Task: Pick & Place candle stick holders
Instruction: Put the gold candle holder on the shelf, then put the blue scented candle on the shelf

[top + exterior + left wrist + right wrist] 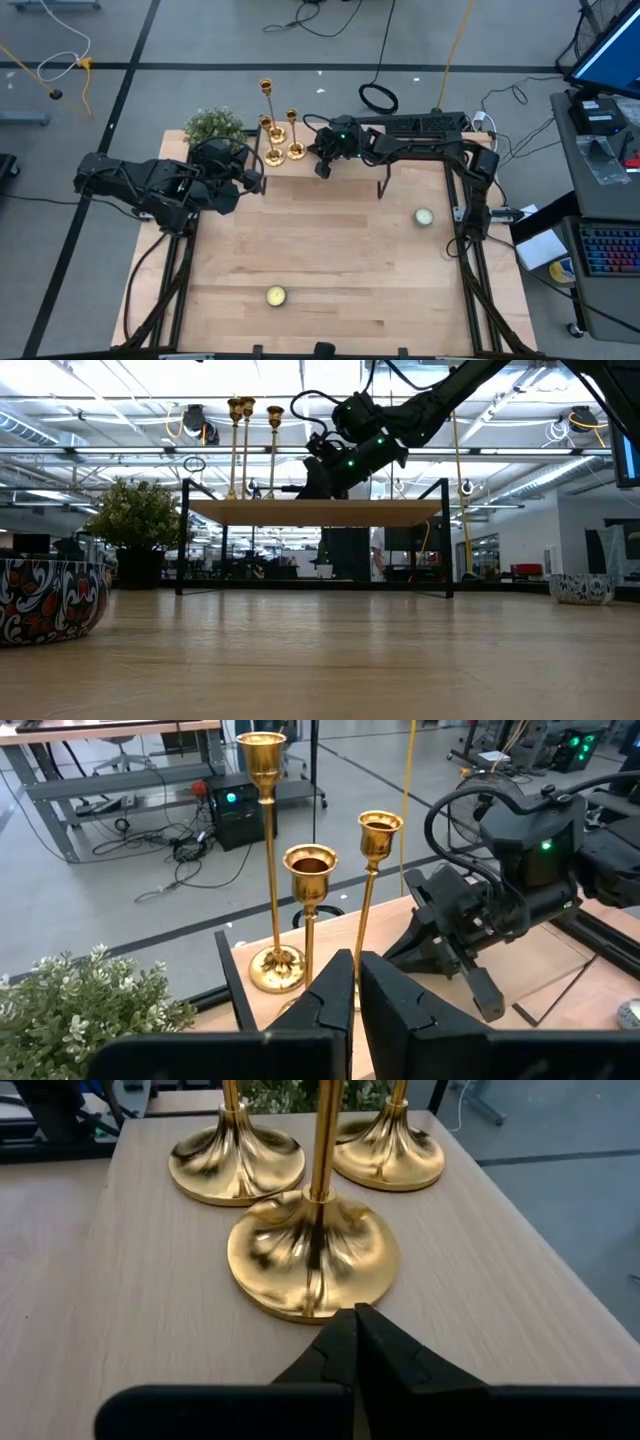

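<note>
Clearly, the three candle stick holders (278, 135) stand bunched at about twelve o'clock on the table (330, 260), their flared bases nearly touching, with the plant (213, 126) at their nine o'clock. The right gripper (355, 1342), fingers pressed together and holding nothing, sits just short of the nearest holder's base; the left gripper (355, 1005), likewise closed and empty, faces the stems from nine o'clock. Any push from closed fingers could topple a tall stem into its neighbours, though exact clearances seem hard to judge.
</note>
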Controlling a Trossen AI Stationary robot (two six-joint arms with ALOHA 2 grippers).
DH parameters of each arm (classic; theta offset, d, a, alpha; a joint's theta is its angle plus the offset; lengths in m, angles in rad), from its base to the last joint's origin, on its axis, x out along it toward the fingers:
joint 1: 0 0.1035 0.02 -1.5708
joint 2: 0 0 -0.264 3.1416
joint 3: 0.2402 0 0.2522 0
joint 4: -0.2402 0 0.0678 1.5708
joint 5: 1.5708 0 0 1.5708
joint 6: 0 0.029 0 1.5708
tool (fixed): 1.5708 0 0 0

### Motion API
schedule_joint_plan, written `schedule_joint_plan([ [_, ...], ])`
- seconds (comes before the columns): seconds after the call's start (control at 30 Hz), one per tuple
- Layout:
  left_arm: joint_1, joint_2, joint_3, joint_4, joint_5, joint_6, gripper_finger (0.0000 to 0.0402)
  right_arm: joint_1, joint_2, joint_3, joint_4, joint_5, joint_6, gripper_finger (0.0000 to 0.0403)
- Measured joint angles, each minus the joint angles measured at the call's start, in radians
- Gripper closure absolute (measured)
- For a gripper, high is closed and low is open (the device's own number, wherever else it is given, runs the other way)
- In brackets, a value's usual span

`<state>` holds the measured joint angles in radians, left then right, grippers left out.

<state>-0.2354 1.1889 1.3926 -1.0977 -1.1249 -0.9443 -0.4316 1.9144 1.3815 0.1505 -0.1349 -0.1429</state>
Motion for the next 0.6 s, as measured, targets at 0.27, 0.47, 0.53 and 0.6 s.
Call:
schedule_joint_plan([
  [0.27,0.0,0.0,0.0,0.0,-0.005,0.004,0.038,-0.005,0.013,0.0,0.022,-0.002,-0.005,0.0403],
  [0.47,0.0,0.0,0.0,0.0,-0.012,0.007,0.038,-0.006,-0.024,-0.004,-0.004,0.049,-0.067,0.0403],
  [0.53,0.0,0.0,0.0,0.001,-0.01,0.006,0.038,-0.004,-0.051,-0.004,-0.01,0.084,-0.101,0.0403],
  [0.6,0.0,0.0,0.0,0.002,-0.009,-0.001,0.038,-0.002,-0.084,-0.003,-0.02,0.094,-0.124,0.0403],
])
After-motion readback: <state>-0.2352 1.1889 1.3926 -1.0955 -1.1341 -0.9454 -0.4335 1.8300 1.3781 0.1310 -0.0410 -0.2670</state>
